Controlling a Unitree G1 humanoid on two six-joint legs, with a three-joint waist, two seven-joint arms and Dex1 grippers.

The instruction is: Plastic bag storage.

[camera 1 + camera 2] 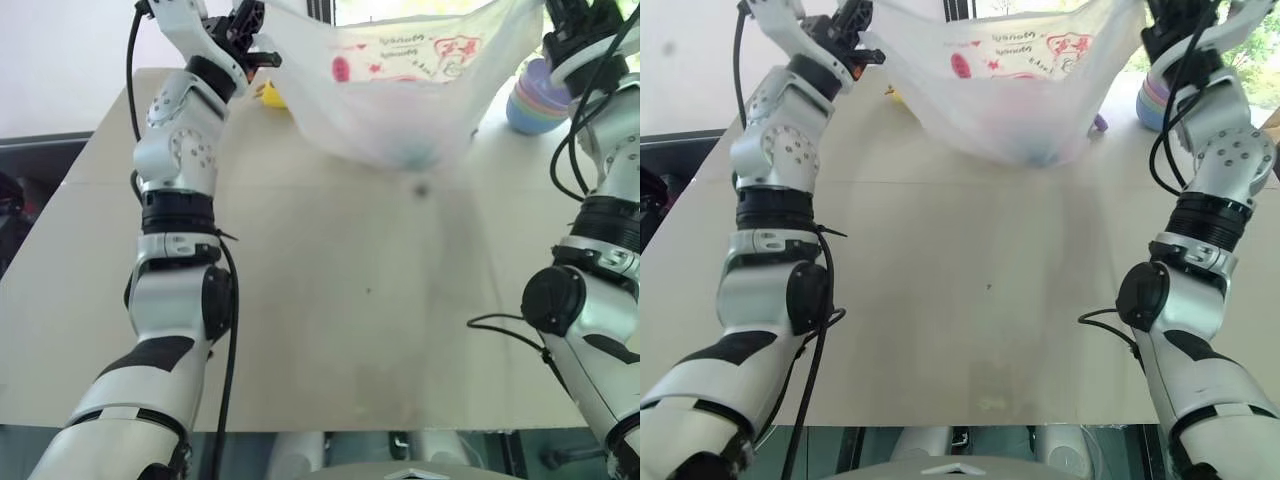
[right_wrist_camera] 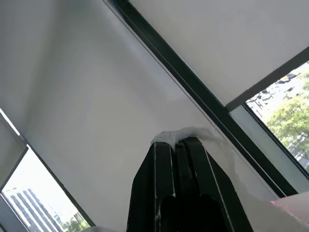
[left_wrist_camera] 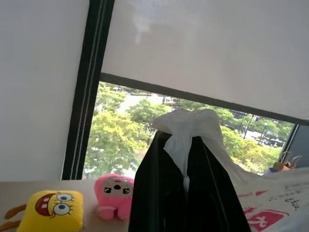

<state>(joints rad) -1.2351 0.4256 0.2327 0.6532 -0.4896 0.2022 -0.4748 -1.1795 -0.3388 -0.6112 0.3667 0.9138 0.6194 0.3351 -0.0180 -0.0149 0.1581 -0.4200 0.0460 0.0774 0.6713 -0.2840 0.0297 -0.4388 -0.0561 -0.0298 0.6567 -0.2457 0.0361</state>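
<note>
The table [image 1: 330, 330] lies below both grippers. The plastic bag [image 1: 400, 95] hangs between them above the table, and its bottom sags in the middle. The left gripper [image 3: 186, 159] is closed on one top corner of the bag. The right gripper [image 2: 179, 159] is closed on the other corner. Behind the left gripper sit a yellow toy [image 3: 50, 210] and a pink toy [image 3: 115, 195].

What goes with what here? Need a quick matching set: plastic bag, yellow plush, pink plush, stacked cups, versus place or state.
Things:
1. plastic bag
2. yellow SpongeBob plush
3. pink plush
4. stacked pastel cups

Place or state:
A. on the table's far right, beside the right arm
B. hanging between both pincers
C. yellow, by the window
D. pink, beside the yellow one

Pairs: 1-B, 2-C, 3-D, 4-A
</note>
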